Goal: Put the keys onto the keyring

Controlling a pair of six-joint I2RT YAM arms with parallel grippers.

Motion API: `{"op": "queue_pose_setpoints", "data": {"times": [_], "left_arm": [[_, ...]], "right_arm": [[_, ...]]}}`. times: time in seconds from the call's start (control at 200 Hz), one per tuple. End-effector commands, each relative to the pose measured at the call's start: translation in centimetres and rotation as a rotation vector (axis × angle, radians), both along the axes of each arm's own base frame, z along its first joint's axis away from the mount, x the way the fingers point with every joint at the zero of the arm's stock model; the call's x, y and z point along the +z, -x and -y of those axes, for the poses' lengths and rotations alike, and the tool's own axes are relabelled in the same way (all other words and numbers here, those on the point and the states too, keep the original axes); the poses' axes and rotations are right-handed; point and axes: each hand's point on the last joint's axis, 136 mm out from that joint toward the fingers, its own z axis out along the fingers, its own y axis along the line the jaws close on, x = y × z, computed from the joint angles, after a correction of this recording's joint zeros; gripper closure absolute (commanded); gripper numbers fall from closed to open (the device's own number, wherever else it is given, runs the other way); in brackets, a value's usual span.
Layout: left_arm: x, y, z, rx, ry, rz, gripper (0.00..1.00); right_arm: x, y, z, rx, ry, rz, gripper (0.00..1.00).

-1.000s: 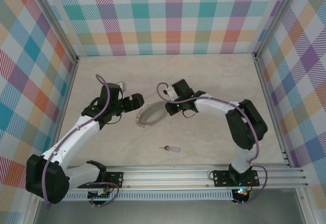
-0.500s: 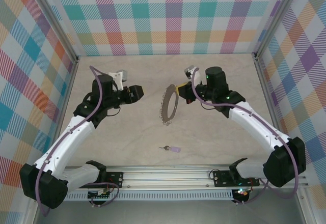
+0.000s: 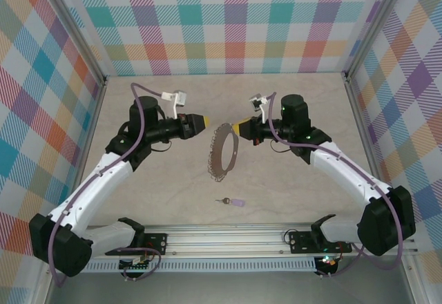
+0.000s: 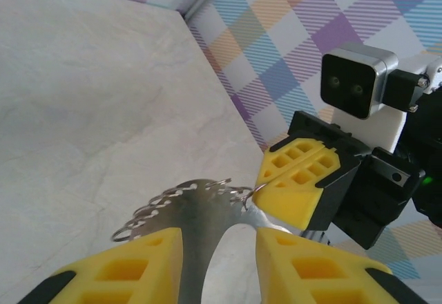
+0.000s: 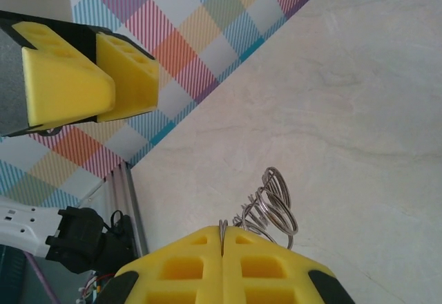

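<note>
Keyring (image 4: 200, 211) hangs upright, pinched in right gripper (image 3: 238, 129) — left gripper (image 3: 205, 120), narrowed yet parted, has neared it.

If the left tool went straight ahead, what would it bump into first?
Probably the keyring, held up by the right tool. Seen from the left tool, it sits just ahead, though depth is unclear.

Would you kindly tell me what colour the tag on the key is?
The tag is pale lilac, clearest in the top external view.
</note>
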Motion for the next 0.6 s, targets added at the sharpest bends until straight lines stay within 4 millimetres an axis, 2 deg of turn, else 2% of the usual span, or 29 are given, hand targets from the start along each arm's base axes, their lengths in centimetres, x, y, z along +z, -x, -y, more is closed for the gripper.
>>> {"op": "queue_pose_setpoints", "data": {"times": [0.0,0.19,0.35,0.425,0.595], "left_arm": [[1.9,0.3,1.9,-0.082,0.037,0.064,0.67],[1.4,-0.1,4.3,-0.158,0.035,0.068,0.69],[0.2,0.0,6.0,-0.206,0.025,0.055,0.72],[-0.6,-0.5,5.7,-0.165,-0.004,0.049,0.73],[-1.7,-1.7,3.4,-0.005,-0.076,0.06,0.71]], "right_arm": [[1.7,0.7,-0.5,0.056,-0.076,0.019,1.0],[1.8,1.4,-0.4,0.08,-0.084,0.038,1.0],[1.4,1.3,-0.3,0.066,-0.071,0.049,1.0],[0.4,0.7,-0.2,0.035,-0.047,0.038,1.0],[-3.4,-1.5,-0.3,-0.033,0.004,-0.01,1.0]]}}
